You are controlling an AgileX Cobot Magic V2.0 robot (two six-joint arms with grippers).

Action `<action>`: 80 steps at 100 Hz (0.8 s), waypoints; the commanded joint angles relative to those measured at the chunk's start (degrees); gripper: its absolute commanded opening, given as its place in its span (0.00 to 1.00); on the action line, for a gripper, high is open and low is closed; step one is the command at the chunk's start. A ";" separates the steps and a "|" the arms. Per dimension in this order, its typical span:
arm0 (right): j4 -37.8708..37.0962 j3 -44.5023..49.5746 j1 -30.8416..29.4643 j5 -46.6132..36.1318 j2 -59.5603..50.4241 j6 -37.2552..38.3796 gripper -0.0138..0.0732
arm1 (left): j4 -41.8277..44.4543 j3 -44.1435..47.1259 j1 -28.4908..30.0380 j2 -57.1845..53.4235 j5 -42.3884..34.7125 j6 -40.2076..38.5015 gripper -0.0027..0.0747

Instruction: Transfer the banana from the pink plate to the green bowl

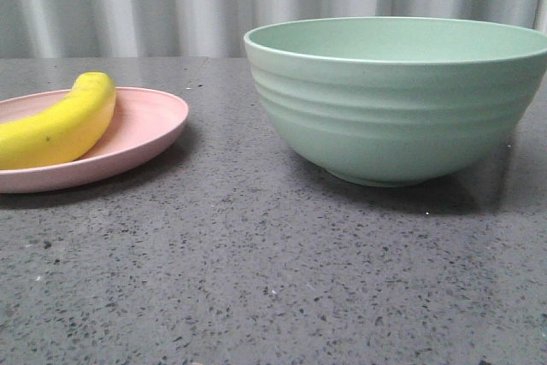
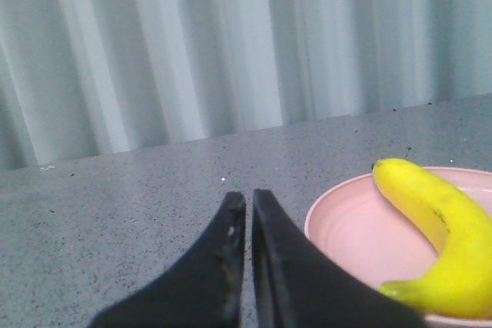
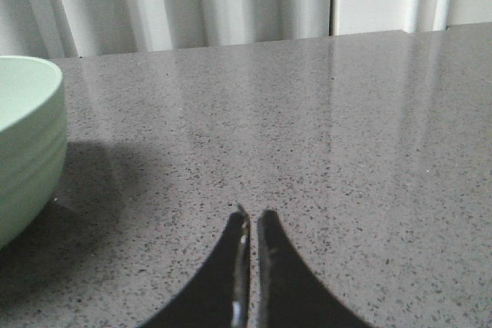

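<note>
One bare strip between pink plate [image 1: 145,138] and green bowl [image 1: 393,117]

Banana [image 1: 55,126], pink plate [image 1: 145,117] and green bowl [image 1: 393,100] edge-cropped; bowl's interior partly visible.

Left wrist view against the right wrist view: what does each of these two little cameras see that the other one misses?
Only the left wrist view shows the banana lying on the pink plate, with the left gripper shut and holding nothing, beside the plate. Only the right wrist view shows part of the green bowl, off to one side of the right gripper, which is also shut and holding nothing. Both show the speckled grey table, a pale curtain behind it, and a pair of dark fingers closed together.
</note>
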 commanded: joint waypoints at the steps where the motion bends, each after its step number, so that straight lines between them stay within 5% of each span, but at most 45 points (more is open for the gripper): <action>1: 0.61 -5.76 -0.23 -0.52 3.81 -0.04 0.09 | -0.49 -5.77 0.03 4.50 -3.31 -0.44 0.01; 29: 1.88 -19.58 -0.23 10.77 18.04 -0.04 0.09 | -0.59 -13.88 0.03 16.46 -5.76 -0.44 0.01; 43: 2.01 -21.41 -0.23 9.87 22.73 -0.04 0.09 | -0.84 -14.12 0.03 20.34 -9.57 -0.44 0.03; 52: 2.01 -21.01 -0.23 10.27 24.48 -0.04 0.09 | -1.06 -14.12 0.03 21.84 -11.02 -0.44 0.17; 67: 2.01 -21.01 -0.23 10.37 26.04 -0.04 0.09 | -1.18 -14.12 0.03 23.79 -13.64 -0.44 0.62; 80: 2.01 -21.01 -0.23 9.60 26.26 -0.04 0.09 | -5.02 -14.51 0.03 24.99 -14.61 -0.44 0.70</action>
